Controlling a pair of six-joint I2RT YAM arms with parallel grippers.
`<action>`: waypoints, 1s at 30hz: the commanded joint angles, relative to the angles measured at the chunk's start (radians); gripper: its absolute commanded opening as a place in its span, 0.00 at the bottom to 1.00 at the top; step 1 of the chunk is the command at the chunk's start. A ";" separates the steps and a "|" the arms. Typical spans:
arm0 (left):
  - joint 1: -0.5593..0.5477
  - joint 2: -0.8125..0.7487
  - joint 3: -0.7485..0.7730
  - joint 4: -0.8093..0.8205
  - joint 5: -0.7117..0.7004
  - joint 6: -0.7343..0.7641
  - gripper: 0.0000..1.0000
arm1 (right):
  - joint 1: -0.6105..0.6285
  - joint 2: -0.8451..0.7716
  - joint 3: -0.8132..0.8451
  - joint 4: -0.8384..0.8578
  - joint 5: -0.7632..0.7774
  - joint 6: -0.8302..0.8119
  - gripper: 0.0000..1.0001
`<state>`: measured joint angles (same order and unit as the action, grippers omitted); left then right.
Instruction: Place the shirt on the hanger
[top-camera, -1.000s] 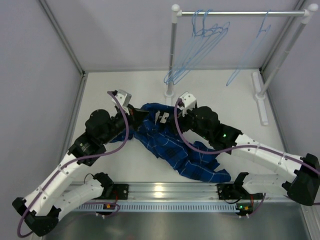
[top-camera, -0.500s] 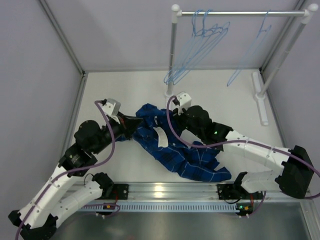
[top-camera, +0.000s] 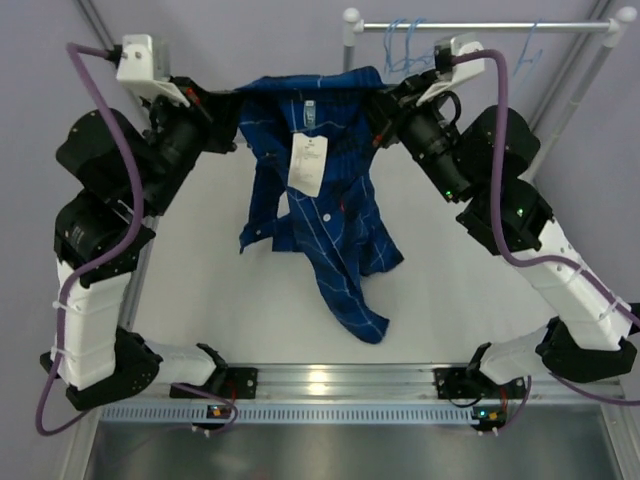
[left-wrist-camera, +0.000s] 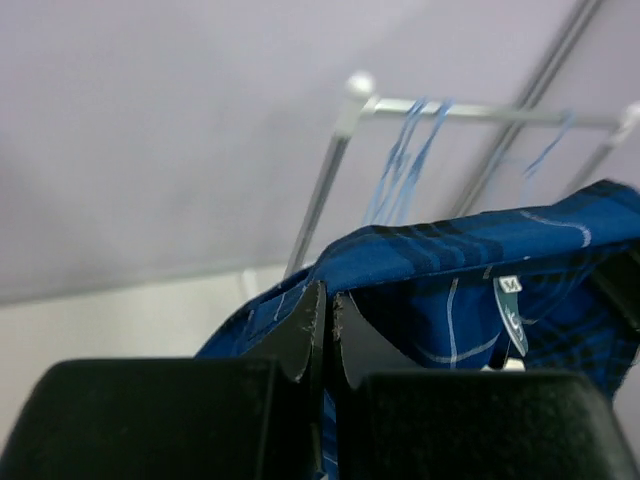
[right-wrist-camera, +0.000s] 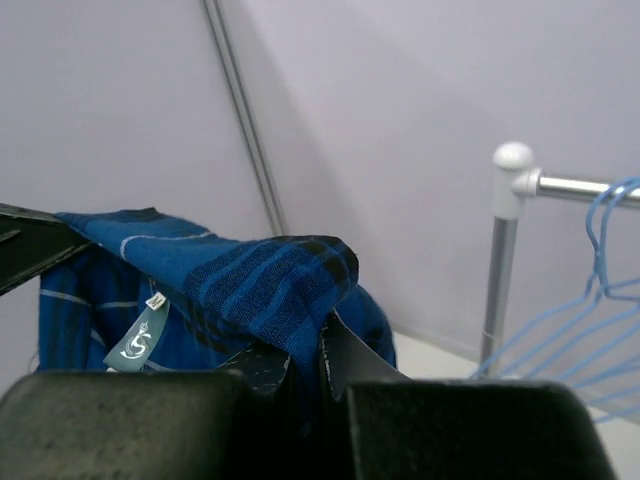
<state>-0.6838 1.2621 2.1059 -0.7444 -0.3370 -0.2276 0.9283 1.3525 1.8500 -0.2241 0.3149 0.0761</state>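
The dark blue plaid shirt (top-camera: 312, 215) hangs in the air, stretched by its shoulders between my two grippers, with its hem trailing toward the table. A white paper tag (top-camera: 307, 165) dangles below the neck. My left gripper (top-camera: 228, 103) is shut on the shirt's right shoulder, fabric (left-wrist-camera: 470, 255) pinched at its fingertips (left-wrist-camera: 312, 310). My right gripper (top-camera: 388, 100) is shut on the left shoulder, cloth (right-wrist-camera: 240, 280) draped over its fingertips (right-wrist-camera: 345, 355). Pale-blue wire hangers (top-camera: 405, 45) hang on the rail just behind the right gripper; one hanger (top-camera: 528, 45) hangs farther right.
A white clothes rail (top-camera: 480, 26) spans the back right on upright posts (top-camera: 349, 50), with a foot bar (top-camera: 521, 190) on the table. Grey walls close in on the left and back. The white table (top-camera: 210, 300) lies below the shirt.
Both arms rose from the table and spread apart, lifting the shirt off the surface. The right gripper closed on the shirt's shoulder during this time.
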 joint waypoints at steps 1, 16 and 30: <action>0.018 0.128 0.195 -0.206 0.003 0.044 0.00 | 0.027 0.079 0.121 -0.144 0.090 0.022 0.00; 0.010 -0.130 -0.571 -0.035 0.225 -0.073 0.00 | 0.066 -0.056 -0.465 -0.128 0.146 0.249 0.00; 0.009 -0.218 -0.959 0.238 0.504 0.028 0.88 | 0.061 -0.308 -0.994 0.129 0.039 0.303 0.00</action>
<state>-0.6704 1.0180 1.1458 -0.6422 0.0315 -0.2562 0.9794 1.1236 0.8852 -0.2455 0.3729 0.3702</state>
